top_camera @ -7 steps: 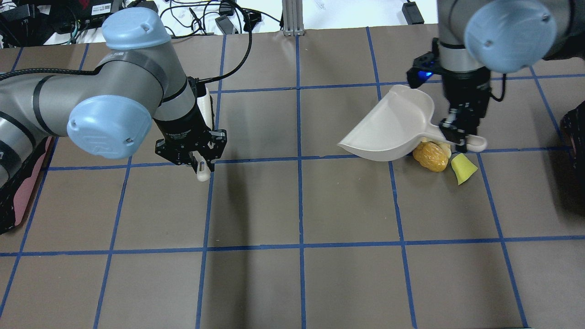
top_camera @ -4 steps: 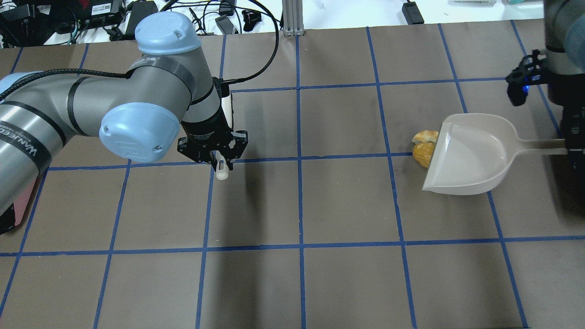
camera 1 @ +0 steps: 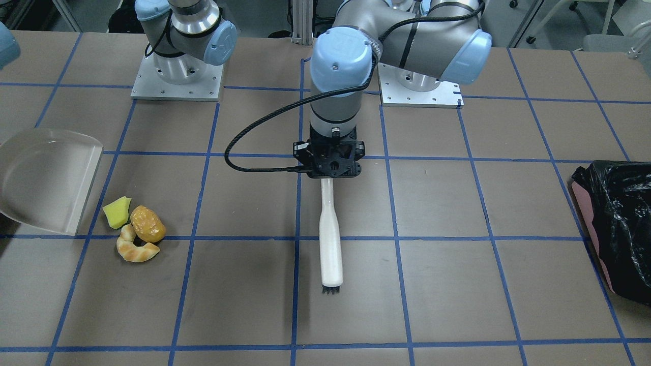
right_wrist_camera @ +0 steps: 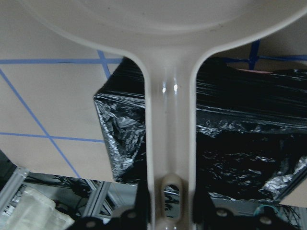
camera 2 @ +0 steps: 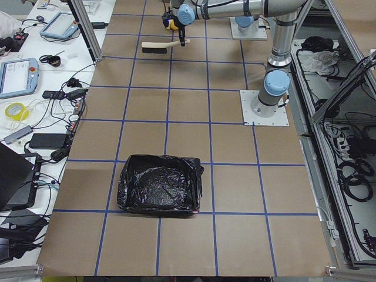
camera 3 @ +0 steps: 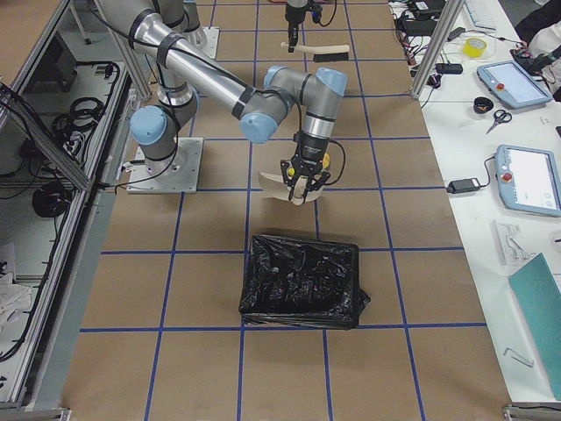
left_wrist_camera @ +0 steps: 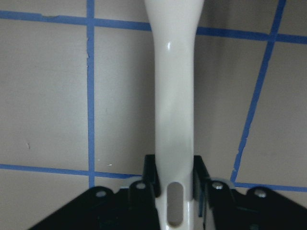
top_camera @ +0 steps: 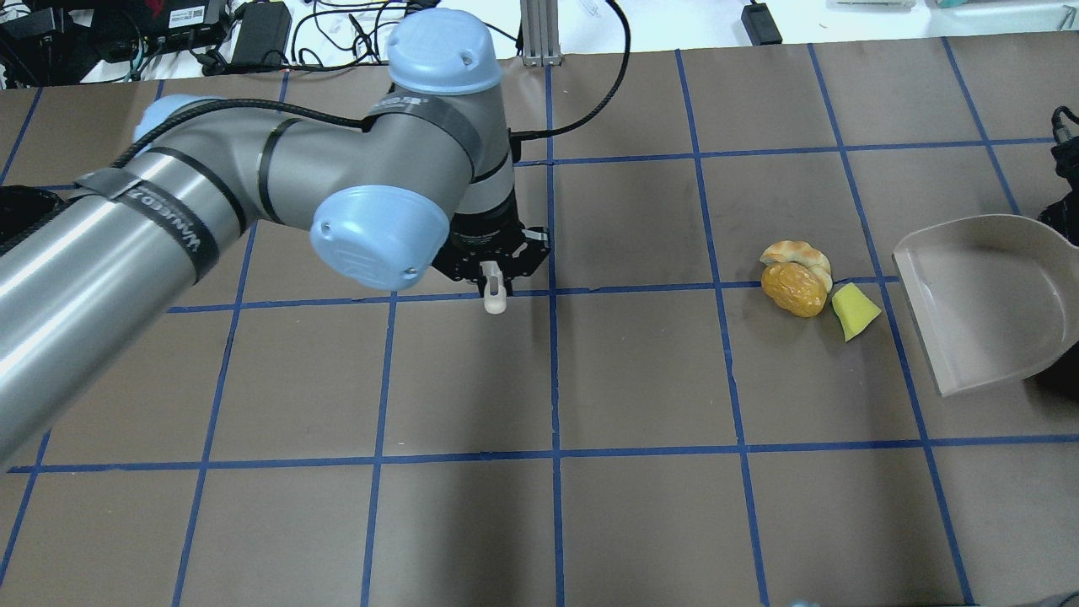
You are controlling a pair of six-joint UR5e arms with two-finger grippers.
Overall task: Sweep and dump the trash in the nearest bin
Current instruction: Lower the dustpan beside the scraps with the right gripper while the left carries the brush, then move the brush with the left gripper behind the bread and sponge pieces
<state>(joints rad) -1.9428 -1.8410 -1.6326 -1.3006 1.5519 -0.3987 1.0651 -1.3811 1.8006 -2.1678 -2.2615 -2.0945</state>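
The yellow-green wedge (top_camera: 855,310), brown roll (top_camera: 793,289) and croissant (top_camera: 795,252) lie together on the table, also in the front-facing view (camera 1: 117,212). My right gripper (right_wrist_camera: 171,196) is shut on the handle of a beige dustpan (top_camera: 986,295), whose mouth faces the trash just right of the wedge. My left gripper (top_camera: 493,278) is shut on a white brush (camera 1: 330,244), far left of the trash near mid-table. The nearest bin (camera 3: 302,281), black and crinkled, stands beyond the dustpan; it shows under the handle in the right wrist view (right_wrist_camera: 240,143).
A pink bin lined with black bag (camera 1: 618,223) stands at the table's end on my left. The table (top_camera: 641,371) is brown paper with blue tape grid lines. Cables and devices lie beyond the far edge (top_camera: 337,34).
The dustpan has swung right, off the trash, uncovering all three pieces. My left arm has carried the brush rightward to about mid-table.
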